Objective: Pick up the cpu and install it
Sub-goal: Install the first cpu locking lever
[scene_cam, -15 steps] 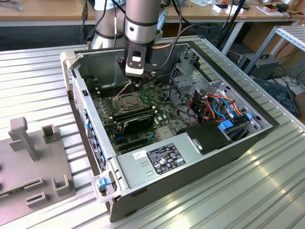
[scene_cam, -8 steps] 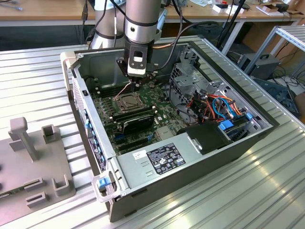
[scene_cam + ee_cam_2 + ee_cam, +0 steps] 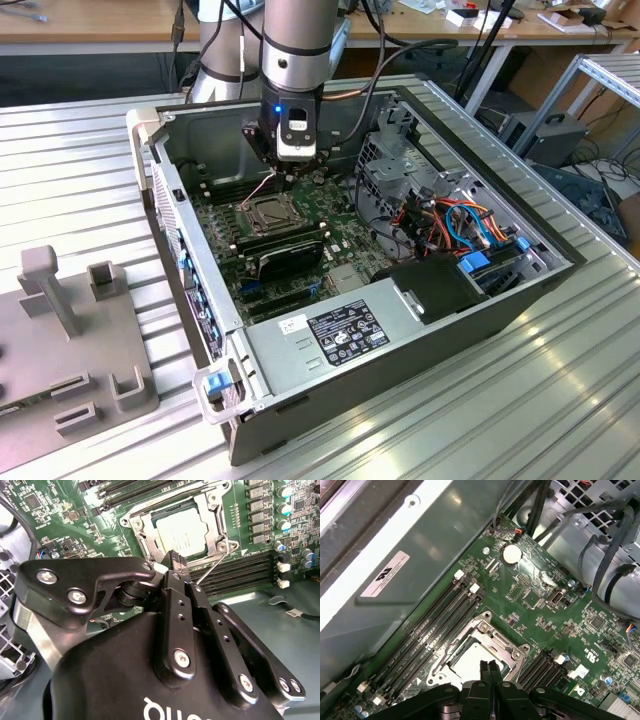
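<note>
The gripper [image 3: 175,564] is seen with its fingers [image 3: 484,669] pressed together, no gap between them and nothing clamped. The tips are held just over the edge of the socket frame [image 3: 215,510]; contact with it cannot be told. The cpu [image 3: 182,530] is seated flat inside that frame, on the motherboard [image 3: 340,215] near the centre of the exterior view. White lettering is printed on the gripper body. A white label [image 3: 385,574] is stuck to the case wall, and a black label [image 3: 345,332] is seen on the power supply [image 3: 290,355], low in the exterior view.
</note>
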